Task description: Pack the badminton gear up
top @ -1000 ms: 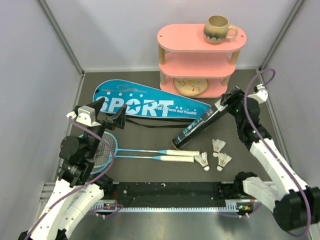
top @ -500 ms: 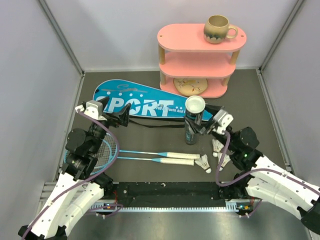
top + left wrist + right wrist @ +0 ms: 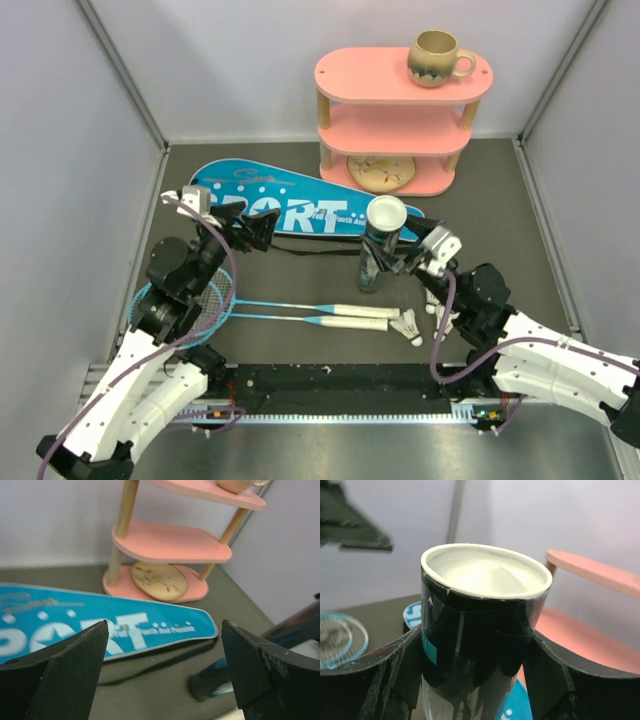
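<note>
The long black tube (image 3: pixel 378 250) stands nearly upright at mid-table, white cap on top, with my right gripper (image 3: pixel 402 256) shut on its upper part; in the right wrist view the fingers press both sides of the tube (image 3: pixel 480 625). My left gripper (image 3: pixel 246 229) hangs open and empty over the blue "SPORT" cover (image 3: pixel 300 211), which fills the left of its wrist view (image 3: pixel 75 625). Two light-blue rackets (image 3: pixel 300 312) lie side by side in front. One shuttlecock (image 3: pixel 405 324) lies by their handles; two more (image 3: pixel 432 296) are partly hidden behind the right arm.
A pink three-tier shelf (image 3: pixel 400 110) stands at the back right with a beige mug (image 3: pixel 438 57) on top and a round plate (image 3: pixel 380 171) on its lowest tier. Grey walls close in the dark mat on the left, back and right.
The right arm has swung the tube from a slant to nearly upright and carried it left and nearer. The left gripper has moved down over the cover's lettering, still open.
</note>
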You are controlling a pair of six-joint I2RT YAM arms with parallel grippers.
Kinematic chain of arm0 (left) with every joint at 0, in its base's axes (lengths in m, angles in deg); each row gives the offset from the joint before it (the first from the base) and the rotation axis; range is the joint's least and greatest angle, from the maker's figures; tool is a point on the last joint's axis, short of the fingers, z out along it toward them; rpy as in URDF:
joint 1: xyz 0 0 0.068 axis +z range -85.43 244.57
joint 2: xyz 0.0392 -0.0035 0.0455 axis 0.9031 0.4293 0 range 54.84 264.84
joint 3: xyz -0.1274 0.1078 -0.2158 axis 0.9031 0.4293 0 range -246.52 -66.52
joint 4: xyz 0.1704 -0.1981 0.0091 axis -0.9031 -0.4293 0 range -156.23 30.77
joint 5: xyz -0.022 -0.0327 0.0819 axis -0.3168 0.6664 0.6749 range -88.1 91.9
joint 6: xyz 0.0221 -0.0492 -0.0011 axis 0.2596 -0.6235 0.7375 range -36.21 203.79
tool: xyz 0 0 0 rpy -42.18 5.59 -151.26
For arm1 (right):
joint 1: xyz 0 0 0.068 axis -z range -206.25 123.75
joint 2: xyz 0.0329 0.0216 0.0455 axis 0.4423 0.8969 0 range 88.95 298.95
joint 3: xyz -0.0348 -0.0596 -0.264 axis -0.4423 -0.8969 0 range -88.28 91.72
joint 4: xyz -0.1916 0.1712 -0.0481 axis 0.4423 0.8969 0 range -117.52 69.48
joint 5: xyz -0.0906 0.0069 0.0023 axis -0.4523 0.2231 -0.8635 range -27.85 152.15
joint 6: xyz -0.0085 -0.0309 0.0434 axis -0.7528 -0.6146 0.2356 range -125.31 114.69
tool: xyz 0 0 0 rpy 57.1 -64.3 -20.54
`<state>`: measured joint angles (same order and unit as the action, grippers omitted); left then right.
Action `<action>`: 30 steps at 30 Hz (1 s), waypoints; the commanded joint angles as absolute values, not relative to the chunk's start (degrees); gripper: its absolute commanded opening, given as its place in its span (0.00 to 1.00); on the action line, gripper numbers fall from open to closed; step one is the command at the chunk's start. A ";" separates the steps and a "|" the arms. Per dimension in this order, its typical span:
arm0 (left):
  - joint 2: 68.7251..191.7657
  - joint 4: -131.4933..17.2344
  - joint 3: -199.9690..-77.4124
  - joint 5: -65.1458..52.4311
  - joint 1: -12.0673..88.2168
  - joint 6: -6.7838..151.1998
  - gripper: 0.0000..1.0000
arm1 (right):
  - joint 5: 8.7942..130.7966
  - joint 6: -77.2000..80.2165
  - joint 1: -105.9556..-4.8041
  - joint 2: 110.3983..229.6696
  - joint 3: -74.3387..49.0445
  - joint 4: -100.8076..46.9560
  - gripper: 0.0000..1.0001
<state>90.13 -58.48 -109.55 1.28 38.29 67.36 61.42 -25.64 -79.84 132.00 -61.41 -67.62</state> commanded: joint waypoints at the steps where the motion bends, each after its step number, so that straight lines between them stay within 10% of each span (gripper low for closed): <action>1: 91.66 -64.16 -110.74 -3.35 38.47 47.77 0.98 | 36.72 -2.01 -79.87 133.07 -56.48 -73.68 0.18; 11: 94.55 -33.84 -92.01 -20.76 38.29 -4.05 0.98 | 16.81 33.98 -72.05 135.53 -60.84 -77.32 0.13; 30: 96.49 -31.57 -89.90 -1.63 28.72 -12.46 0.98 | 12.57 61.72 -70.11 149.86 -62.61 -95.72 0.13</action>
<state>95.57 -31.57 -89.33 -9.76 29.53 -11.32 10.78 51.10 -70.59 148.70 -64.66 -86.24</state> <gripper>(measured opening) 0.980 0.676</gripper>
